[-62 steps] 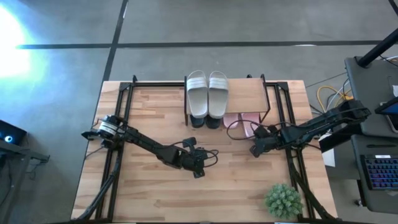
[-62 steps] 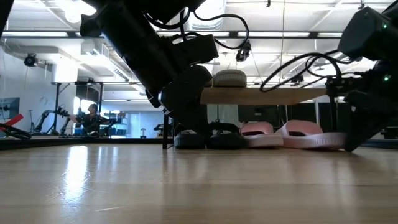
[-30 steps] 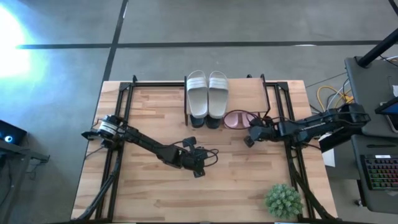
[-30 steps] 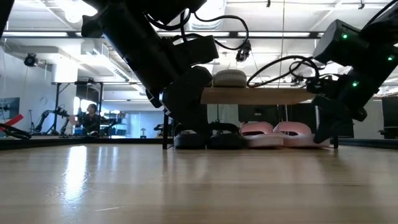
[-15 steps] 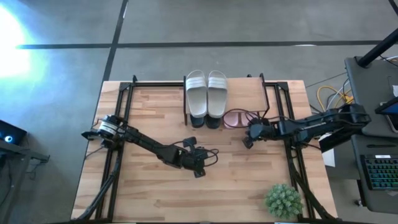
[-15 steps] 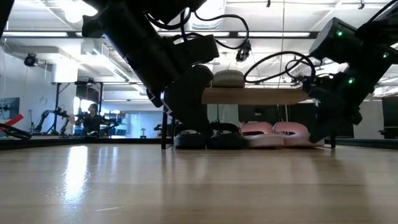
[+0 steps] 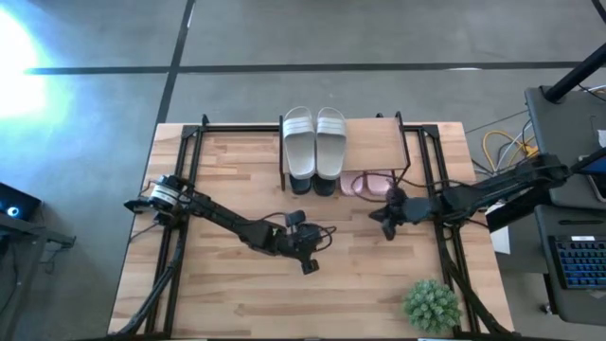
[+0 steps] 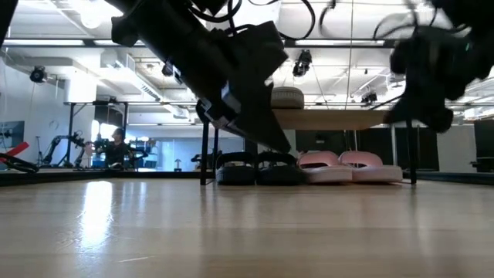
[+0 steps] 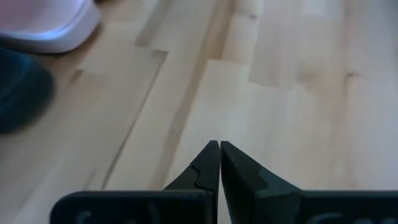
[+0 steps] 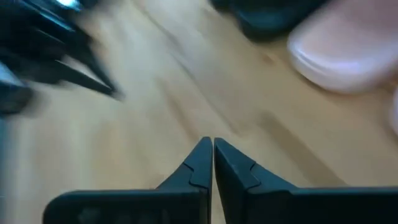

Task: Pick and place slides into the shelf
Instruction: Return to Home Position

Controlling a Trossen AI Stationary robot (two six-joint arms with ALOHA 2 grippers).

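Jaws: left jaws closed tight, empty; right jaws closed tight, empty | Pose: left arm (image 7: 227,223) stretches from the table's (image 7: 218,294) left edge to mid-table; right arm (image 7: 473,196) reaches in from the right, tip near the shelf (image 7: 374,142) | Slides: pale grey pair (image 7: 316,142) atop shelf; black pair (image 8: 258,168) and pink pair (image 8: 351,164) beneath | Nearby: potted plant (image 7: 433,305)
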